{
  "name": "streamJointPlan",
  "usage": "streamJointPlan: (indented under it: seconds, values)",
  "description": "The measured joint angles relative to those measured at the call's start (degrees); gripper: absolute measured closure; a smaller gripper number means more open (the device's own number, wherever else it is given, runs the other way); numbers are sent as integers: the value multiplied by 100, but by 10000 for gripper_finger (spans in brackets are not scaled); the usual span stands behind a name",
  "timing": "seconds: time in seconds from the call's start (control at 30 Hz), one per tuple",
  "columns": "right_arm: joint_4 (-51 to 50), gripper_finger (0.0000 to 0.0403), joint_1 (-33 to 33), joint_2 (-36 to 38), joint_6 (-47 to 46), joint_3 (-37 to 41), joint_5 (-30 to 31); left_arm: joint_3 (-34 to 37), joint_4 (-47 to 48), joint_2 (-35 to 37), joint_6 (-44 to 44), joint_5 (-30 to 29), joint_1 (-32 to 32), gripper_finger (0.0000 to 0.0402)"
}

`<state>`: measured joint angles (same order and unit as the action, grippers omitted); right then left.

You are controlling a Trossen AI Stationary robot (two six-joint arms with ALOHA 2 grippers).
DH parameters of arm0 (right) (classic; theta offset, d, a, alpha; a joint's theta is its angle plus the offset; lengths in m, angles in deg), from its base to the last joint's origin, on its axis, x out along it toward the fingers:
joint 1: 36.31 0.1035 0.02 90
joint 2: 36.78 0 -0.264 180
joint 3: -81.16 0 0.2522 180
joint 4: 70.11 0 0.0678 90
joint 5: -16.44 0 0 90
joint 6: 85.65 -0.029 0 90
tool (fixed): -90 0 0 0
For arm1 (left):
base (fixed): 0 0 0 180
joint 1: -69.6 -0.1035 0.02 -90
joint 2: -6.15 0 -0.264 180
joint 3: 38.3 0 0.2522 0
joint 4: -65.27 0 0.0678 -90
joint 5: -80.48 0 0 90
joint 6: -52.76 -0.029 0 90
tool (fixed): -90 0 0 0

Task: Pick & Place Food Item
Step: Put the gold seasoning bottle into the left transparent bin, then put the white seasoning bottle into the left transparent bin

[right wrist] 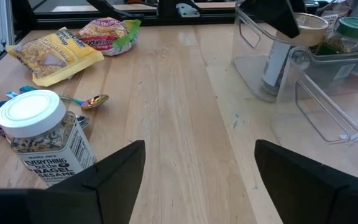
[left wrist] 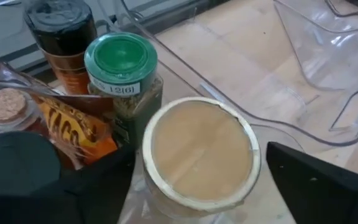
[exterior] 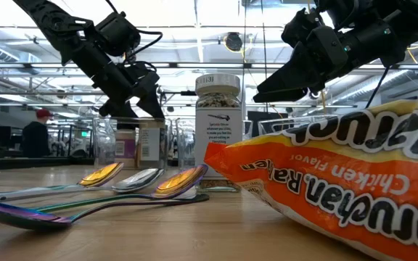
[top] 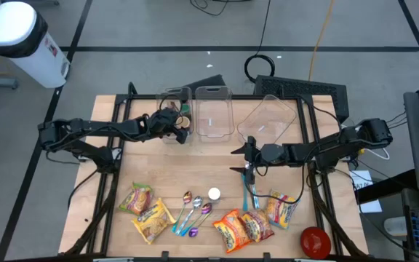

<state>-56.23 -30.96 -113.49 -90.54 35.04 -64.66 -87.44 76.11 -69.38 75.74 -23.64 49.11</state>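
My left gripper (top: 177,124) hangs spread over the tan-lidded jar (left wrist: 201,155) in the far-left bin (top: 167,94). My right gripper (top: 244,160) — also spread — sits nearer the upright bagel-seasoning jar (right wrist: 39,137), mid-table.

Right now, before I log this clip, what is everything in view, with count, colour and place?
Clear bins: three, see-through, back of the table; the right one is tilted.
Jars: several, in the left bin: green lid, black lid, cork top, and one tan-lidded jar.
Seasoning jar: one, white lid, upright mid-table, near the spoons.
Spoons: four, metallic and iridescent, front centre.
Noodle packets: about five, yellow and orange; two front left, three front right.
Red bowl: one, front right corner.
Table: one, light wood.
Person: one, red cap, far background.
Left gripper: open, over the left bin, around the tan-lidded jar.
Right gripper: open, above mid-table.
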Motion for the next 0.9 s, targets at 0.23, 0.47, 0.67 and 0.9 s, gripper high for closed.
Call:
streamJointPlan:
  seconds: [0.23, 0.47, 0.67, 0.9]
  values:
    - [-4, 110, 0, 0, 0, 0, 0, 0, -22, 93, 1, 237, 0, 28]
    - [-5, 110, 0, 0, -15, 0, 0, 0, -22, 680, 15, 627, 0, 46]
    - [-3, 110, 0, 0, -44, 0, -9, 0, -38, 1303, -144, 813, 236, 42]
    - [-1, 110, 30, -1, -290, 0, -54, 0, -21, 1807, -419, 810, 673, 41]
